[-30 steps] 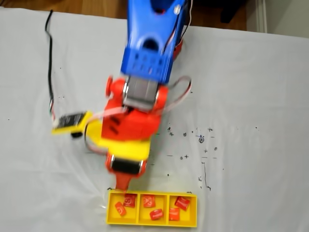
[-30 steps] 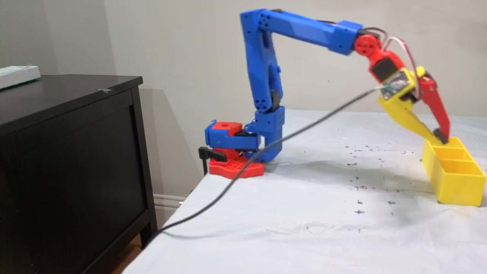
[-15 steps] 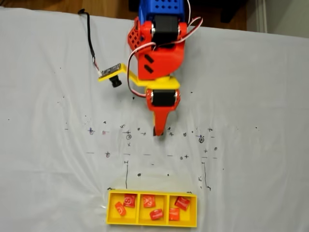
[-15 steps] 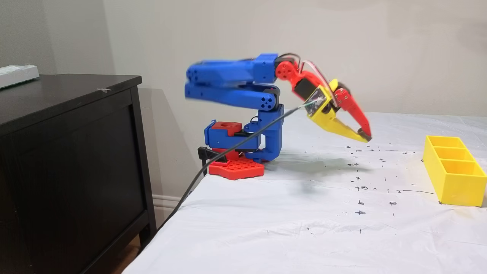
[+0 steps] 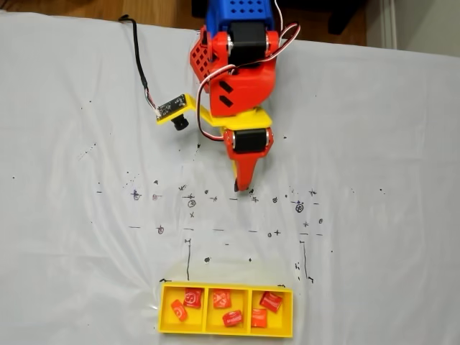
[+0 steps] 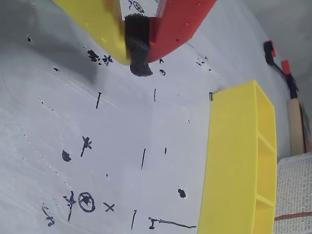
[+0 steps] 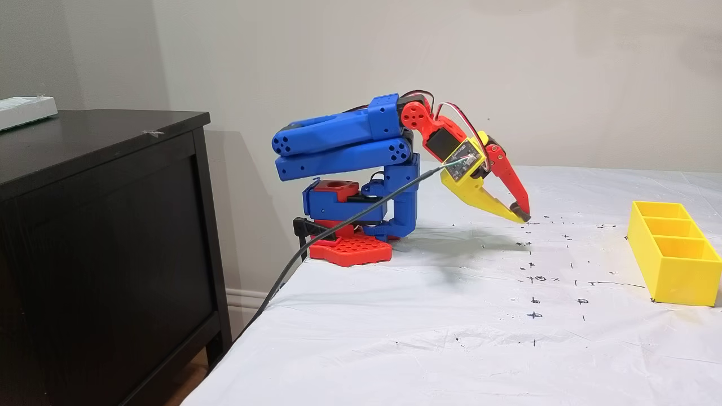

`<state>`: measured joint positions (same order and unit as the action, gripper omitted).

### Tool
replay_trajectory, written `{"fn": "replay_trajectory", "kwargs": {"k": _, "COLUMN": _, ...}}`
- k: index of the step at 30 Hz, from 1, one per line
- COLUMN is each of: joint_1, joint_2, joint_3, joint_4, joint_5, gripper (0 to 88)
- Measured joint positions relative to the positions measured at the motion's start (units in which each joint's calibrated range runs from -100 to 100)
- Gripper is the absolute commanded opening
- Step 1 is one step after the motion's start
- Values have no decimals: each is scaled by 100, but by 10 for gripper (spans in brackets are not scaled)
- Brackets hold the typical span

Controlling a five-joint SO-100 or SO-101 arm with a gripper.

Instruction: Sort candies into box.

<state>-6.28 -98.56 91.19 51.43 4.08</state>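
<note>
The yellow box (image 5: 215, 332) lies at the near edge of the fixed view from above, its three compartments in a row. Several red candies rest inside it, two in each compartment, such as one (image 5: 192, 297) on the left and one (image 5: 270, 301) on the right. My gripper (image 5: 238, 188) hangs well back from the box over the marked sheet, shut with nothing between its fingers. In the wrist view the gripper (image 6: 139, 58) has its yellow and red fingers meeting at a black pad, with the box (image 6: 229, 161) off to the right. From the side, the gripper (image 7: 522, 216) points down just above the table, far from the box (image 7: 677, 276).
A white sheet with pen marks covers the table. The arm is folded over its red base (image 7: 350, 248). A black cable (image 7: 338, 231) runs off the table's left edge. A dark cabinet (image 7: 101, 225) stands beside the table.
The arm has drawn back from over the box's left compartment and folded toward its base. In the last half second the gripper dropped slightly lower.
</note>
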Motion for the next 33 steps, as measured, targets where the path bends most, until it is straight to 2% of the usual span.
{"fn": "replay_trajectory", "kwargs": {"k": 9, "joint_1": 8, "joint_2": 0, "joint_3": 368, "joint_4": 24, "joint_5": 63, "gripper": 2}}
{"fn": "replay_trajectory", "kwargs": {"k": 18, "joint_1": 281, "joint_2": 0, "joint_3": 650, "joint_4": 190, "joint_5": 166, "gripper": 44}}
{"fn": "replay_trajectory", "kwargs": {"k": 27, "joint_1": 601, "joint_2": 0, "joint_3": 650, "joint_4": 214, "joint_5": -313, "gripper": 2}}
{"fn": "replay_trajectory", "kwargs": {"k": 33, "joint_1": 663, "joint_2": 0, "joint_3": 650, "joint_4": 214, "joint_5": -386, "gripper": 2}}
